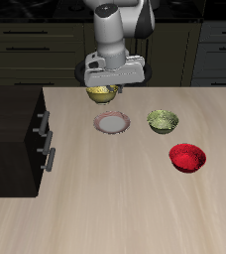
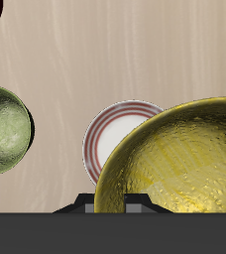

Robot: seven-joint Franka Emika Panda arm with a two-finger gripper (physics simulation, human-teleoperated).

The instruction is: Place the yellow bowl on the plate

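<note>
Now the pincer (image 1: 103, 92) hangs above the bench (image 1: 135, 208), near its back edge, and it carries the yellow bowl (image 1: 103, 94). The bowl is lifted off the wood and sits just under the arm's grey hand, with its opening turned up. In the wrist view the yellow bowl (image 2: 179, 159) fills much of the picture, very close to the camera, and its glossy, speckled inside is plain to see. The fingers themselves are hidden by the bowl and the hand, so how wide they stand I cannot read exactly; they are closed on the bowl's rim, since the bowl hangs there with nothing under it.

The plate (image 1: 113, 122) lies flat on the bench, a little nearer the front edge than the lifted bowl and close below it. From the wrist camera the plate (image 2: 115, 139) shows its pale centre and pinkish-brown ring, partly covered by the yellow bowl's edge.

Beside the plate rests an olive-green bowl (image 1: 163, 121), apart from it. A red bowl (image 1: 187, 157) stands nearer the front edge, apart from the green one. A dark cabinet (image 1: 16, 139) with three handles stands against the bench's side edge.
</note>
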